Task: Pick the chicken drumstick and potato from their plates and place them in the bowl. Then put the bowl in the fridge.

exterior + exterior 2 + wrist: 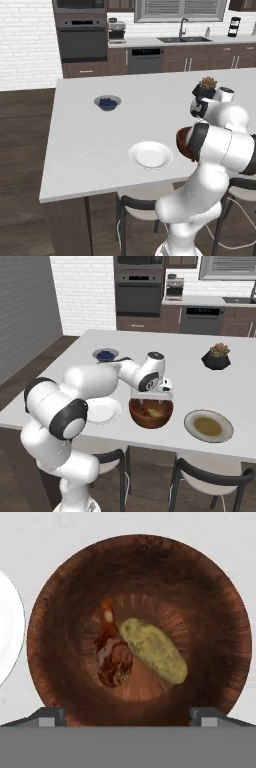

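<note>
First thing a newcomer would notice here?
The wooden bowl right under the hand, with the drumstick and potato lying side by side at its bottom. The gripper hangs just above it, fingers spread wide, holding nothing. Beside the bowl, both plates sit bare: the white plate on one side and the tan-centred plate on the other.

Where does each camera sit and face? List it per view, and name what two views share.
Left base view: behind the arm's left, facing the counter, white plate, blueberry bowl; the arm rises at lower right.
Right base view: behind its right, facing the wooden bowl, tan plate; the arm rises at lower left.
Hand view: straight above the bowl, on drumstick and potato.
Base views share the plant pot.
</note>
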### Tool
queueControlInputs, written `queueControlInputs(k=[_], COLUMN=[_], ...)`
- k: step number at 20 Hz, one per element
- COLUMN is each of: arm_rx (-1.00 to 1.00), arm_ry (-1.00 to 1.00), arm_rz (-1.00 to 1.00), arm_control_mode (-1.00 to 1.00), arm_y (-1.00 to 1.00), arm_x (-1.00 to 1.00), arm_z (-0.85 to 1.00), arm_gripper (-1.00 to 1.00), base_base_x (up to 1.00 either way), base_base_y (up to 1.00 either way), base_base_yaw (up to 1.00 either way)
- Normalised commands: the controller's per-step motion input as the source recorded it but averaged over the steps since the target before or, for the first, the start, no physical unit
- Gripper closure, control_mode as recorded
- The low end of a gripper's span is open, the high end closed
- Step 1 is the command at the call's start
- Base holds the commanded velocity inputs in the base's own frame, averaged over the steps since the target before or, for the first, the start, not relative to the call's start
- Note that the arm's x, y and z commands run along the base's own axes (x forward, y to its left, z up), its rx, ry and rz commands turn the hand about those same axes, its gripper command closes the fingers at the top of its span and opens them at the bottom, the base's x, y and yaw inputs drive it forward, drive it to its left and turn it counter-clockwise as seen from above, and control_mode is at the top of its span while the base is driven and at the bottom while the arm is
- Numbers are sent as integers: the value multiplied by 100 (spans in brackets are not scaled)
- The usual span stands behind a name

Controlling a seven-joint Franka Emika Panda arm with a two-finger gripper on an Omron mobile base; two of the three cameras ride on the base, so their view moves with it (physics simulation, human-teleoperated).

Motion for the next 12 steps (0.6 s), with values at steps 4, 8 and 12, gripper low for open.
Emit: queueControlInputs(k=[4, 8, 12], arm_rx=[0, 2, 21], arm_ry=[-1, 8, 11], arm_rz=[-44, -55, -56], arm_control_mode=[-100, -100, -100], arm_y=[0, -2, -18], arm_x=[-66, -58, -48], arm_z=[60, 10, 0], arm_gripper=[-100, -100, -100], base_base_x=[0, 0, 0], base_base_y=[0, 0, 0], base_base_yaw=[0, 0, 0])
